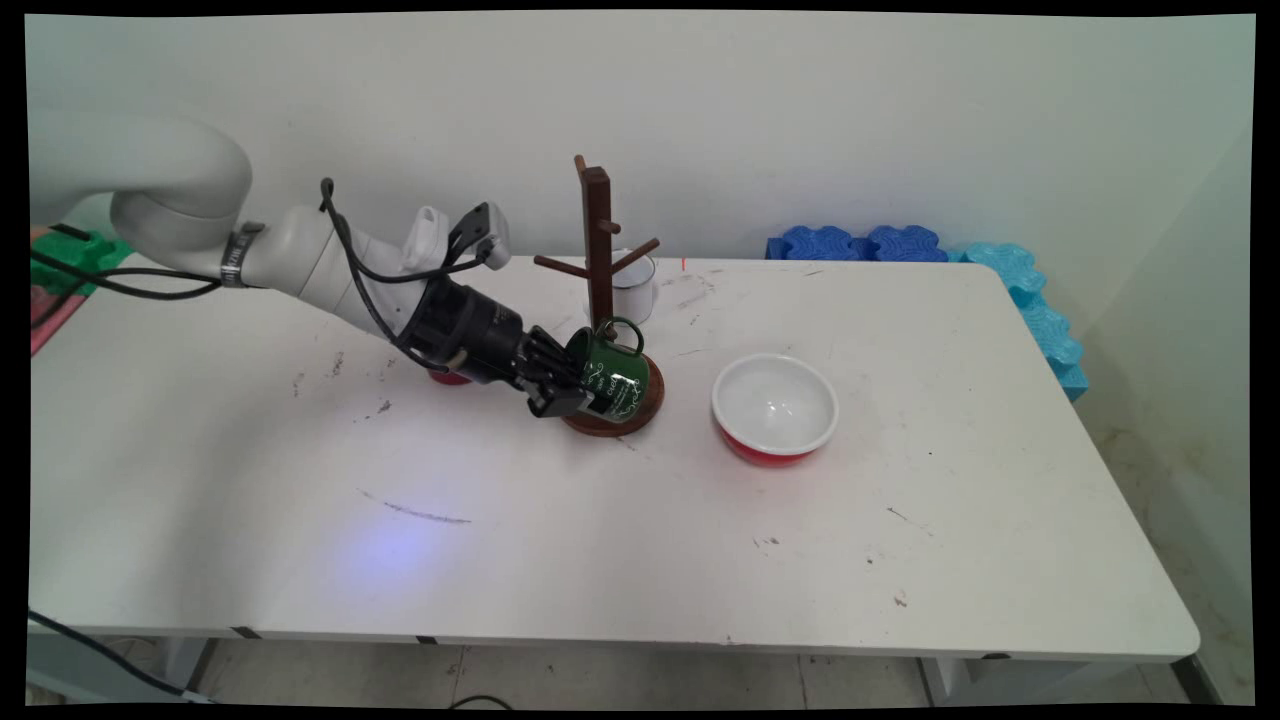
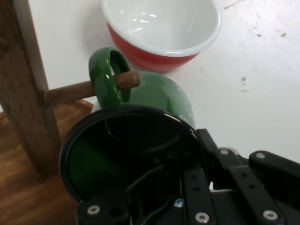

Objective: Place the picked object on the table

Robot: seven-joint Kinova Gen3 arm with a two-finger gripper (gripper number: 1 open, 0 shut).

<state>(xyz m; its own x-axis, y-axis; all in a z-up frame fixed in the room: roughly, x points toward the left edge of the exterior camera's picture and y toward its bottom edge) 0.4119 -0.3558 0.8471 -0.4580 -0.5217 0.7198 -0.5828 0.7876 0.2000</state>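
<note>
Gripper (image 1: 562, 388), black and two-fingered, sits just left of centre in the main view, clamped on the rim of a green enamel mug with white lettering (image 1: 612, 378); one finger reaches inside the mug's dark mouth and the other lies outside its wall. The mug is tipped on its side, mouth toward the gripper, over the round base of a dark brown wooden mug tree (image 1: 597, 250). In the hand view the mug's green loop handle (image 2: 108, 75) is threaded on a short wooden peg (image 2: 89, 89) that juts from the tree's post on the left. A white enamel mug (image 1: 636, 284) stands behind the post. A red bowl with a white inside (image 1: 775, 408) rests on the white surface (image 1: 600, 540), right of the tree and apart from it.
</note>
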